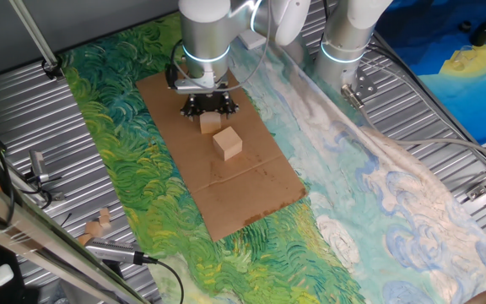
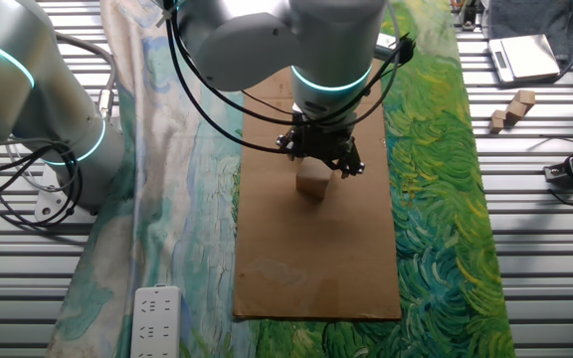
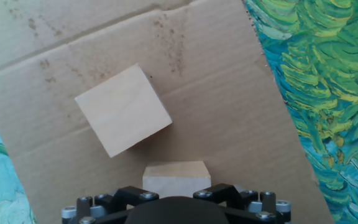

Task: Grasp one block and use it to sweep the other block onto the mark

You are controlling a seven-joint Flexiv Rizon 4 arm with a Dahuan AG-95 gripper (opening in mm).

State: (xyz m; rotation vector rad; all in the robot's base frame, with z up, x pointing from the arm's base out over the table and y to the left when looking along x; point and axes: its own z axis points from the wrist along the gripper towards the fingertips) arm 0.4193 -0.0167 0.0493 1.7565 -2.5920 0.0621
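Two pale wooden cubes lie on the brown cardboard sheet (image 1: 251, 190). My gripper (image 1: 210, 116) points straight down and is open above one block (image 1: 210, 124), which rests low on the cardboard. In the hand view this block (image 3: 176, 173) shows at the bottom edge between the finger mounts. The other block (image 3: 122, 110) sits loose just ahead, turned at an angle and a small gap away (image 1: 227, 143). In the other fixed view only the first block (image 2: 312, 182) shows under the gripper (image 2: 314, 169); the loose one is hidden behind it. I cannot make out the mark in any view.
The cardboard lies on a green and blue painted cloth (image 1: 142, 186). A second arm's base (image 1: 344, 42) stands at the back. Spare wooden pieces (image 1: 98, 225) and cables lie on the ribbed metal table. A power strip (image 2: 155, 318) sits on the cloth.
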